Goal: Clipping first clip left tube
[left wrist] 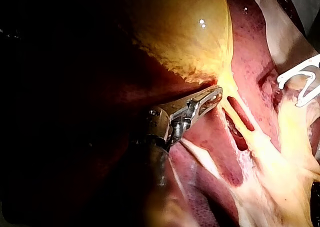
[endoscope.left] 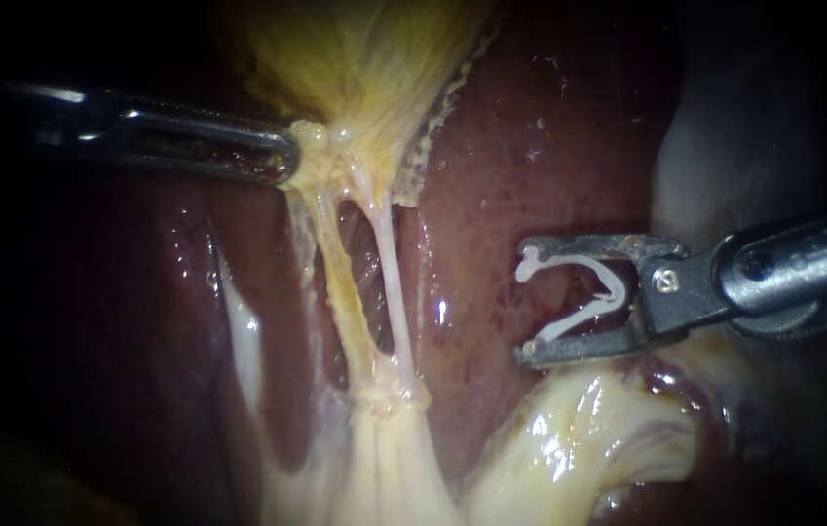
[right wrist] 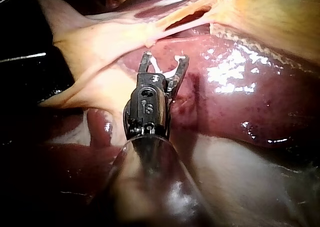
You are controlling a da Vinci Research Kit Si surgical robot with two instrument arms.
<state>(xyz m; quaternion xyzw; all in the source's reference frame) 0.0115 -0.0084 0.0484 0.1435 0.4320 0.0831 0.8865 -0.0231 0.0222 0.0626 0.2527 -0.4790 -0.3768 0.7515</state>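
right instrument (right wrist: 165,57): jaws spread wide, both touching the white clip (right wrist: 158,65) seated between them | jaw tips over the dark red liver (right wrist: 240,102), just short of two pale tubes (right wrist: 180,18) stretched ahead | yellow gallbladder (right wrist: 270,12) at the tubes' far end | pale fat (right wrist: 95,47) beside the jaws

Steel at the bench: the left instrument (endoscope.left: 281,161) shows long, slim, slotted jaws of dark metal; the right instrument (endoscope.left: 522,300) bears squared grey jaws on a hinge with a round pivot screw (endoscope.left: 664,281), behind it a glossy dark shaft.
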